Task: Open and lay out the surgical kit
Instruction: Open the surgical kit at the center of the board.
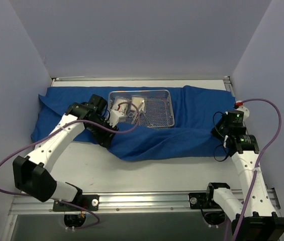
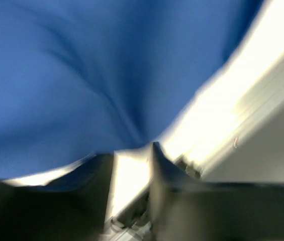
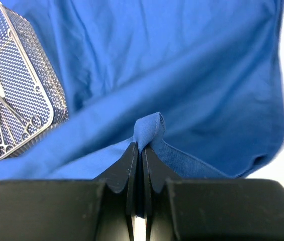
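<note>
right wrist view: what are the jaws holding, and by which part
The right gripper has its jaws shut on the blue cloth wrap. They pinch a small raised fold of the fabric, which sticks up just above the tips.

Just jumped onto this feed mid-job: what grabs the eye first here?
The large blue cloth wrap is spread across the back of the table, with the rectangular wire-mesh steel tray sitting on it near the middle. At the tray's left end the right gripper is shut on a pinched fold of the cloth, while the left gripper hangs at the cloth's right edge.
</note>
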